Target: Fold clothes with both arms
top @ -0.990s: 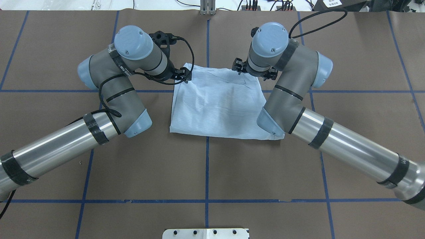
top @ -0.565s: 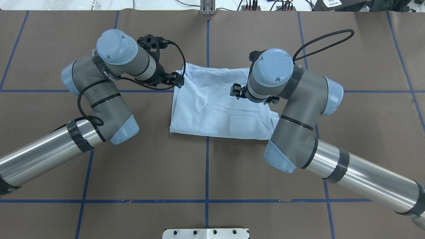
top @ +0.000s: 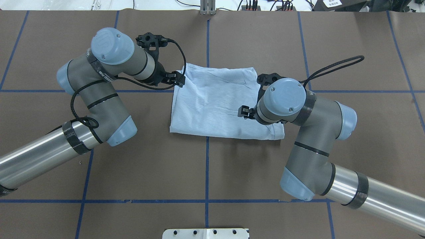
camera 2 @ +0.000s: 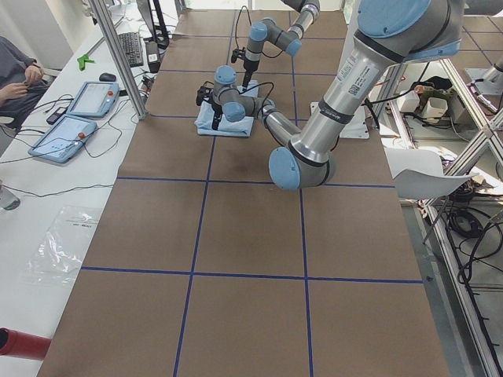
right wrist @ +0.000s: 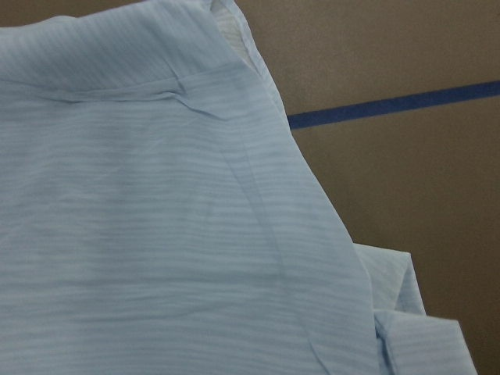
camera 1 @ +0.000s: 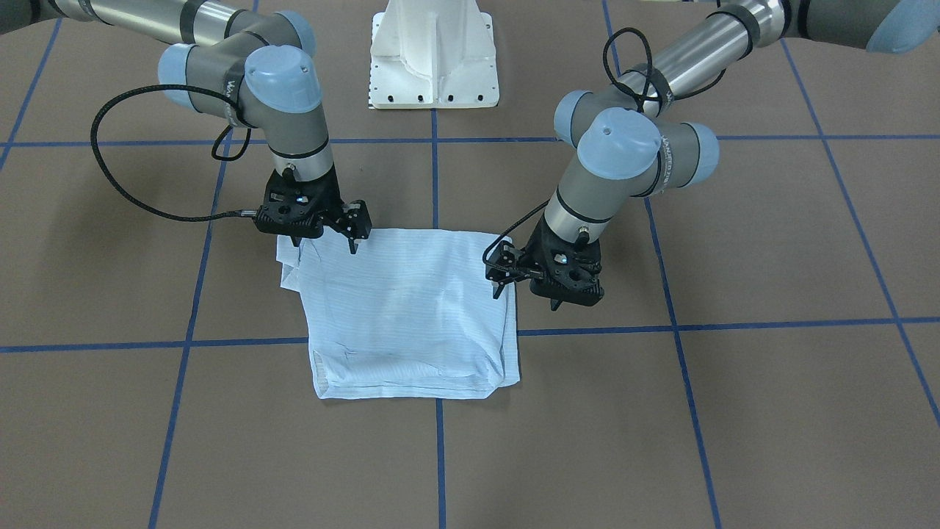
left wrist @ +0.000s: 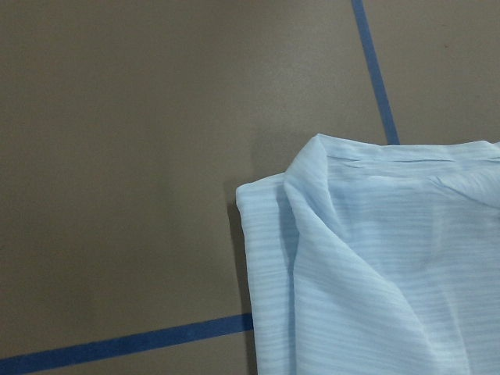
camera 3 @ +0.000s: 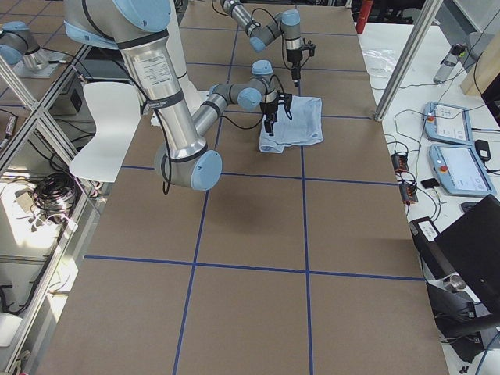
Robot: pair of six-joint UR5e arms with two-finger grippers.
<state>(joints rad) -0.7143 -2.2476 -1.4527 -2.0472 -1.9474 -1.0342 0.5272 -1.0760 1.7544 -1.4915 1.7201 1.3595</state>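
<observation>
Pale blue, finely striped folded shirt (top: 212, 106) lies flat mid-frame on the brown table (top: 139, 166). In the front view I see the left black gripper (camera 1: 526, 297) spread wide, empty, at the shirt's right edge. The right black gripper (camera 1: 324, 245) is wide, empty, over its upper-left corner.

folded blue shirt (top: 212, 106), left arm (top: 99, 96), right arm (top: 312, 132) flanking

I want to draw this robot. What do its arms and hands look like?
The left arm and right arm are shiny silver tubes with grey bent joints, round light-blue caps and black tape bands. A black braided cable loops to each wrist. The left hand and right hand are black, each with two thin pointed fingers.
</observation>
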